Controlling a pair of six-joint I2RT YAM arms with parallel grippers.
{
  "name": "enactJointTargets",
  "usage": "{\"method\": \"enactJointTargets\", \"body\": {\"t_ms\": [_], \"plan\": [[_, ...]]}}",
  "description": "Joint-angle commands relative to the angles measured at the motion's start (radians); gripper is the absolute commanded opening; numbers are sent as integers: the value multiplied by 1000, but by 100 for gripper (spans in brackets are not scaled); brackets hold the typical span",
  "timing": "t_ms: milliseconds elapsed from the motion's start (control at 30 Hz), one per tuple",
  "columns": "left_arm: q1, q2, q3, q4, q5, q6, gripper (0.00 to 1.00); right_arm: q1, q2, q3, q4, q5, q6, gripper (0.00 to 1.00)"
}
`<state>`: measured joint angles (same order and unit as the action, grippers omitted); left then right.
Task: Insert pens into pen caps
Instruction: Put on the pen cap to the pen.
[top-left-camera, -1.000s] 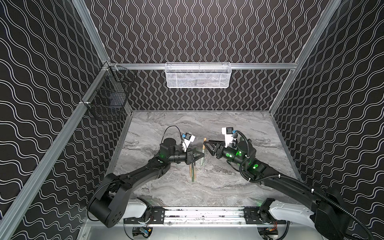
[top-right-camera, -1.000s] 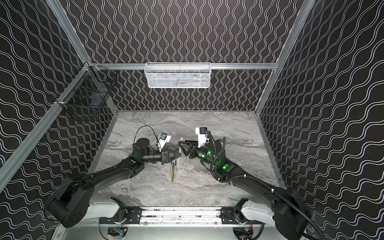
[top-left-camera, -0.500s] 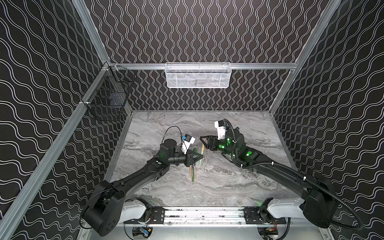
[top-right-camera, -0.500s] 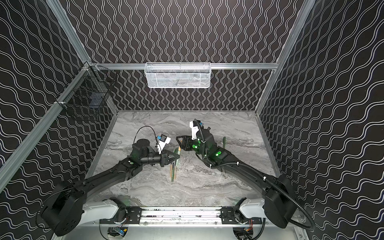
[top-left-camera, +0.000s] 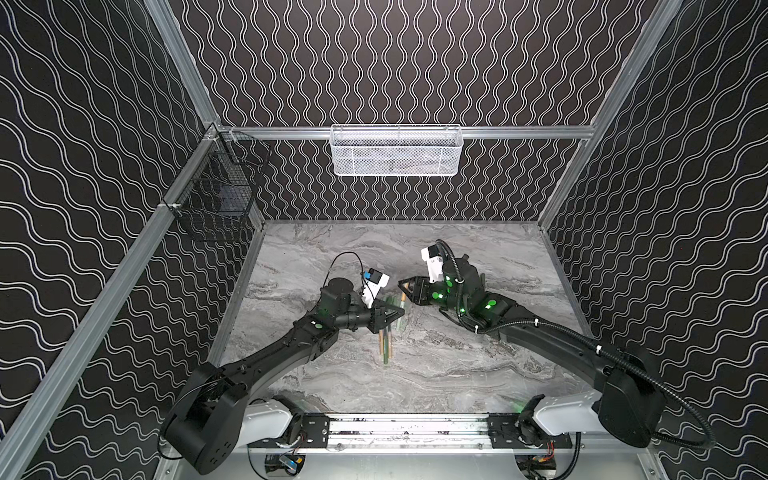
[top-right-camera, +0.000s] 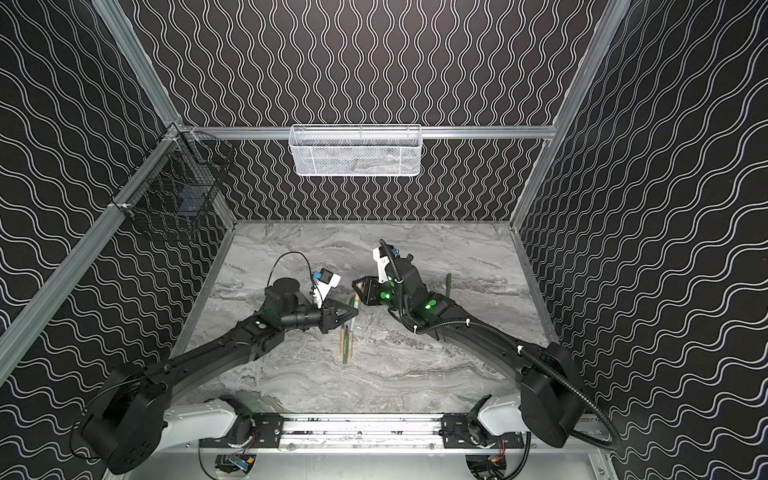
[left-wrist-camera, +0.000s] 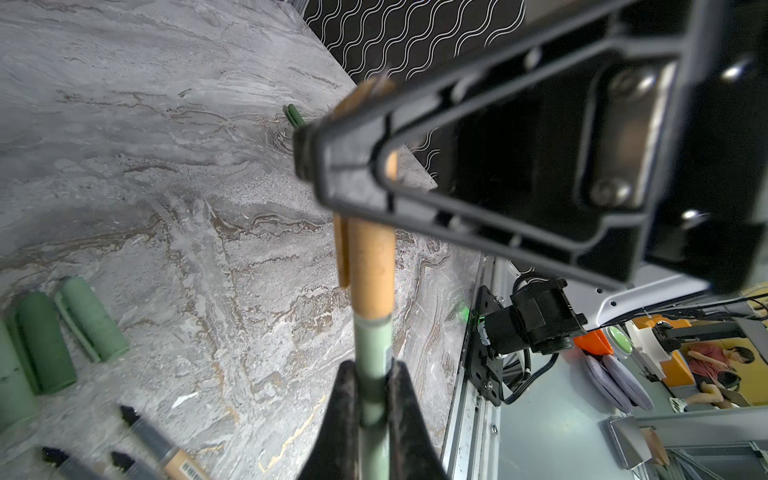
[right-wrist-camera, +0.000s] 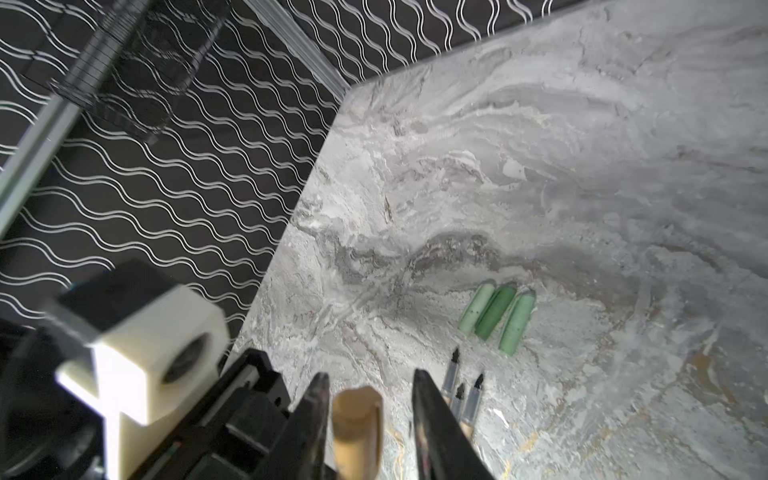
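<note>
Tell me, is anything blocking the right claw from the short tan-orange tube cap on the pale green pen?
Nothing visible does. The short tan-orange tube cap stands between the open jaws of the right gripper, with a gap showing beside it. The cap sits on the tip of the thin pale green pen, which the left gripper clamps.

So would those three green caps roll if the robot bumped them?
Probably a little: the caps are round tubes lying on their sides on the flat table. Each seems to have a side clip, which may stop the roll soon. They lie close together, so one would likely nudge its neighbours.
</note>
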<state>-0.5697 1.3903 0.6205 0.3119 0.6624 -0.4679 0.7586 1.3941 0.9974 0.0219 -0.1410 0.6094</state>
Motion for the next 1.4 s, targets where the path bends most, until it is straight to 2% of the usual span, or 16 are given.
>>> {"method": "enactJointTargets", "body": {"t_ms": [0,267,333,633,800,1033,1233,1367], "plan": [[0,-3,8,3,-13,24,0,4,12,33,-17,-8,-11,33],[1,-12,15,-7,-28,34,0,7,17,42,-59,-10,-18,4],[1,-13,19,-5,-26,33,0,8,11,34,-59,-21,-17,1],[1,-57,24,43,3,29,0,11,-45,-71,46,-133,-11,0],[2,-119,41,31,-6,44,0,19,-77,-135,104,-231,-11,0],[18,-126,67,118,68,-8,0,49,-137,-248,268,-403,-25,0],[33,-146,108,111,85,-9,0,72,-167,-288,261,-454,-62,0],[68,-142,120,193,134,-67,0,87,-174,-305,279,-512,-88,0]]}}
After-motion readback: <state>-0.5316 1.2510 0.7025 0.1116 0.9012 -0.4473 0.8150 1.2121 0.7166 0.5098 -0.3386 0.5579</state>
